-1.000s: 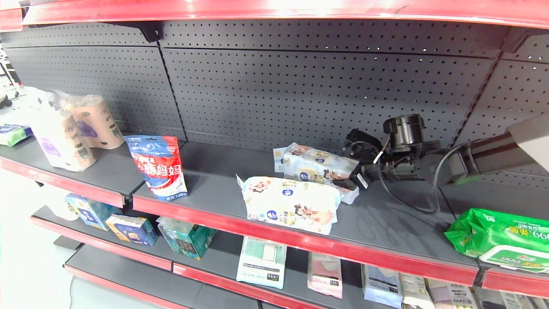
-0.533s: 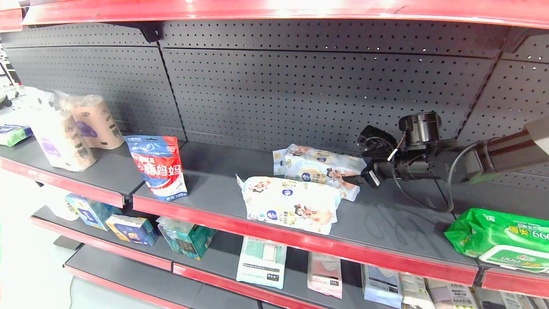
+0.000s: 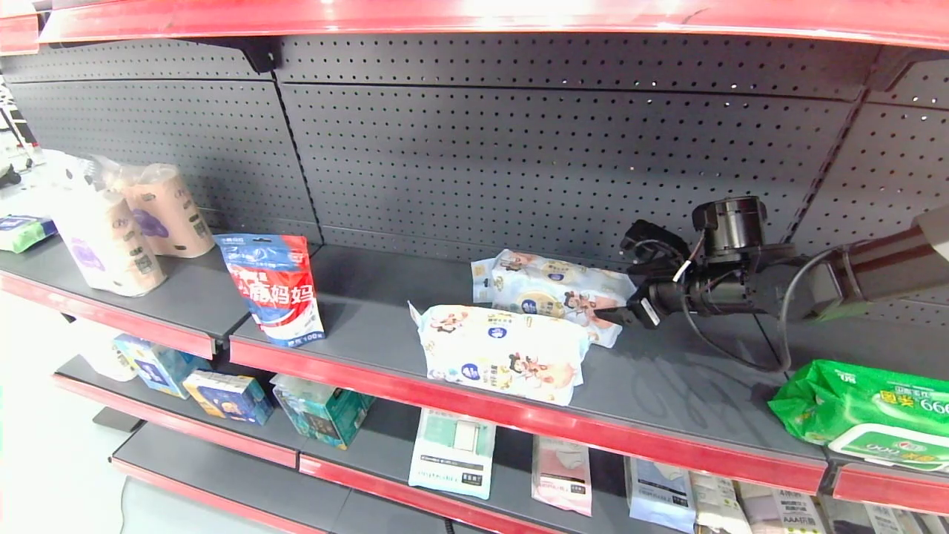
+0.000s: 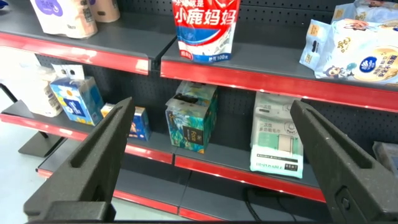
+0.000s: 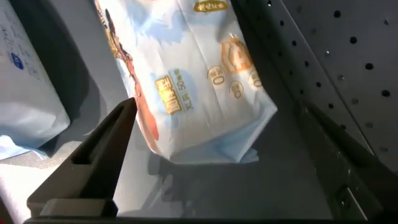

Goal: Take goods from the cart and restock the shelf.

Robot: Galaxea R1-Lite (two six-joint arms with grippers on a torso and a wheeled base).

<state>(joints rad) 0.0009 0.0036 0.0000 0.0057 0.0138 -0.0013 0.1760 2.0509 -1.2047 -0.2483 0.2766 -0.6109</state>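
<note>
Two cartoon-printed wipes packs lie on the middle shelf (image 3: pixel 667 386): a front pack (image 3: pixel 504 352) near the red edge and a rear pack (image 3: pixel 552 291) by the pegboard. My right gripper (image 3: pixel 617 314) hovers at the rear pack's right end. In the right wrist view, this gripper (image 5: pixel 214 109) is open, with the end of the rear pack (image 5: pixel 199 81) lying between its spread fingers (image 5: pixel 93 168) and resting on the shelf. My left gripper (image 4: pixel 211 106) is open and holds nothing, facing the lower shelves below the red pouch (image 4: pixel 205 28).
A red pouch (image 3: pixel 274 289) stands left of the packs, with tissue rolls (image 3: pixel 111 230) farther left. A green wipes pack (image 3: pixel 867 411) lies at the right. Boxes (image 4: pixel 191 121) and flat packs (image 4: pixel 277 143) fill the lower shelves. Bare shelf lies between the packs and the green pack.
My right arm has drawn back to the right. The rear pack's right end now shows more fully. Nothing else on the shelf has moved.
</note>
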